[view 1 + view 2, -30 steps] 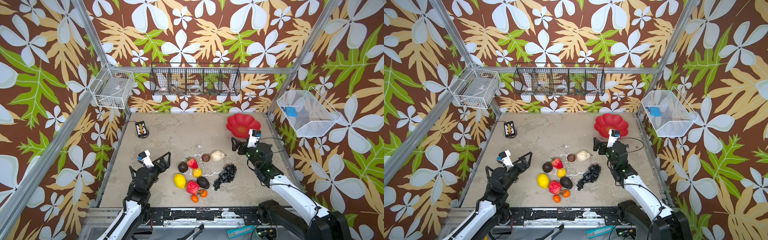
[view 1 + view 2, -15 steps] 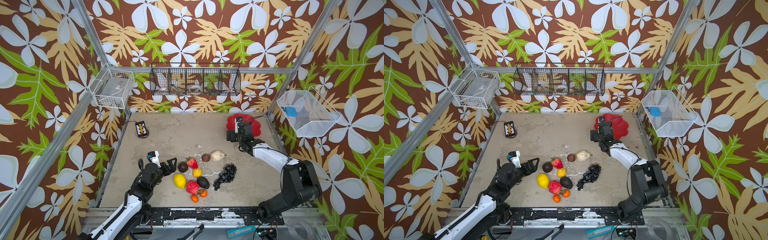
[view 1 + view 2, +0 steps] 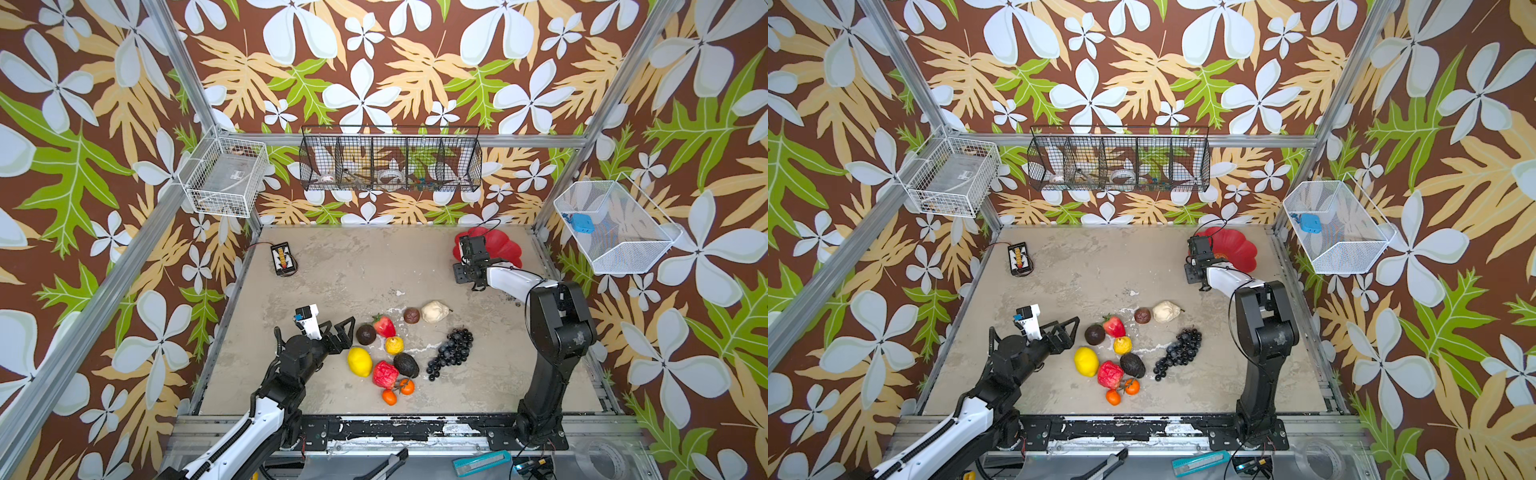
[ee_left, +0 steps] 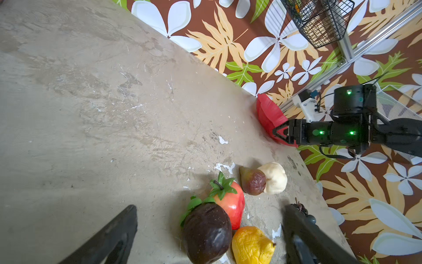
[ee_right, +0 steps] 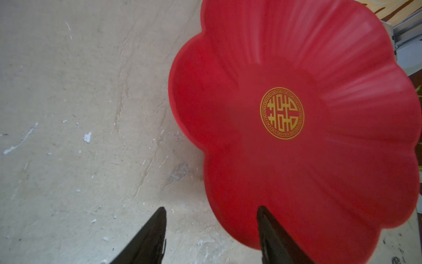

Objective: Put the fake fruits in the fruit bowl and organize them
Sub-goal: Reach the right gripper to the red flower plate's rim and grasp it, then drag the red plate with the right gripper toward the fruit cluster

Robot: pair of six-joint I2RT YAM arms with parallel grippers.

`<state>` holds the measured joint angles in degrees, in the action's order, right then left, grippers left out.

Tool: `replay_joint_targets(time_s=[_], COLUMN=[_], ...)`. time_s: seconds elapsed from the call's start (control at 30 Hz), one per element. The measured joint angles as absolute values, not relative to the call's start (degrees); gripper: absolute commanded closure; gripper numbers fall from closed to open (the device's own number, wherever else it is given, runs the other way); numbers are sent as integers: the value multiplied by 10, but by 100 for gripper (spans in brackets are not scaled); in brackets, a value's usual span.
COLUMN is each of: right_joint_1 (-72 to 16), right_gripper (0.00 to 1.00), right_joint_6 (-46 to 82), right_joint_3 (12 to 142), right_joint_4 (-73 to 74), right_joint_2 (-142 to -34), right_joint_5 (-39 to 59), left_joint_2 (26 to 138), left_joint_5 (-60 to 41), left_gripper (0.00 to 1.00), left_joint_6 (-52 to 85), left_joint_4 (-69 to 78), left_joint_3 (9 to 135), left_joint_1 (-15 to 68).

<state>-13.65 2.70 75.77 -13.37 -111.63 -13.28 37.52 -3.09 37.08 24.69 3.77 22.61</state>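
Note:
The fake fruits lie in a cluster at the table's front middle: lemon (image 3: pixel 360 361), red apple (image 3: pixel 385 374), avocado (image 3: pixel 406 365), strawberry (image 3: pixel 384 326), grape bunch (image 3: pixel 451 353), beige pear (image 3: pixel 435 311), two small oranges (image 3: pixel 389 397). My left gripper (image 3: pixel 349 332) is open, its fingers just short of a dark round fruit (image 4: pixel 206 230) without touching it. The red scalloped fruit bowl (image 3: pixel 500 247) sits empty at the back right. My right gripper (image 5: pixel 211 210) is open and straddles the bowl's near rim, one finger over the table and one over the red dish (image 5: pixel 296 171).
A black wire basket (image 3: pixel 390 160) hangs on the back wall. White wire baskets (image 3: pixel 224 183) (image 3: pixel 615 224) hang on the left and right. A small black device (image 3: pixel 284 258) with a cable lies at the table's back left. The right arm's base stands at the front right.
My right arm has come down to the bowl's rim, and its jaws have narrowed. My left gripper has sunk slightly beside the fruit cluster.

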Motion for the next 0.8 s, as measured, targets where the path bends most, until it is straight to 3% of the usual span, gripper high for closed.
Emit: replay_joint_targets(time_s=[0.37, 0.8], right_joint_1=[-138, -153], right_gripper=[73, 93], right_joint_6=[13, -2], right_joint_3=[796, 803], right_joint_4=[-159, -161], right_joint_2=[-1149, -1164], right_joint_5=[-155, -186], left_joint_2=[376, 379], left_joint_5=[-35, -30], left_gripper=[0, 0], left_joint_6=[371, 364], left_joint_4=[263, 263], left_joint_3=[32, 32], left_joint_1=[227, 227])
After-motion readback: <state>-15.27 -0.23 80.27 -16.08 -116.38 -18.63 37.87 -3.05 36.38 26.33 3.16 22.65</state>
